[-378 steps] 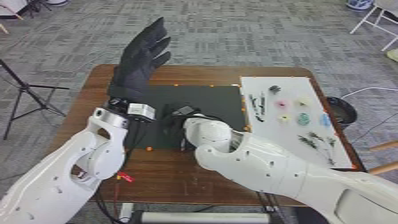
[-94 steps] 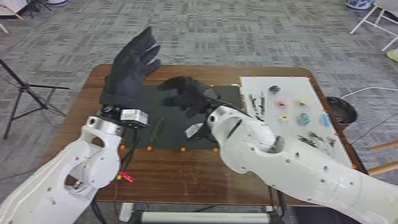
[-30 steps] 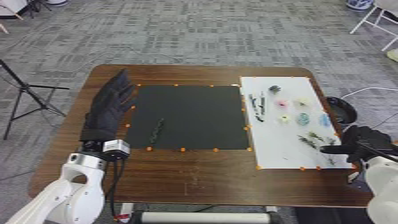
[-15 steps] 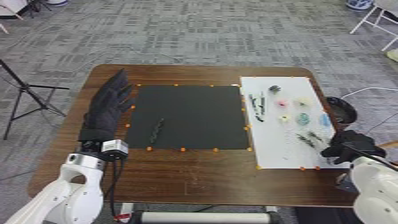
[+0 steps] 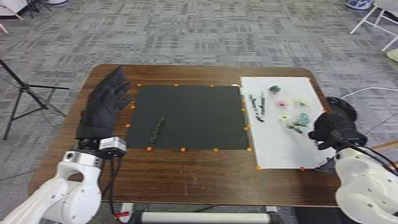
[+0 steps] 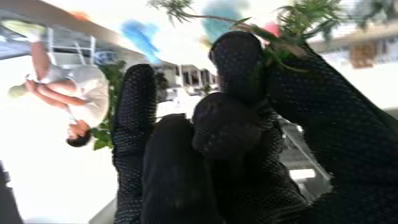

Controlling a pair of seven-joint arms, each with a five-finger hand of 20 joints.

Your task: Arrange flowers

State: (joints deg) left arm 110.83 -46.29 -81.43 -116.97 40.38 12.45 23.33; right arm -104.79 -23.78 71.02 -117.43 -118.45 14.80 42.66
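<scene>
Where black mat (image 5: 200, 110) lies, dark stem (image 5: 157, 131) fore-and-aft, far end leaning right

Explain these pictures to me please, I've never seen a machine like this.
This is a robot with two white arms. One view looks down from its head, the other out from its right wrist. On the brown table are a black sheet bearing a dark twig, and a white sheet with slim dark pieces and a pink flower. The black-gloved right hand pinches a green sprig; the left hand, fingers straight, holds nothing.
</scene>
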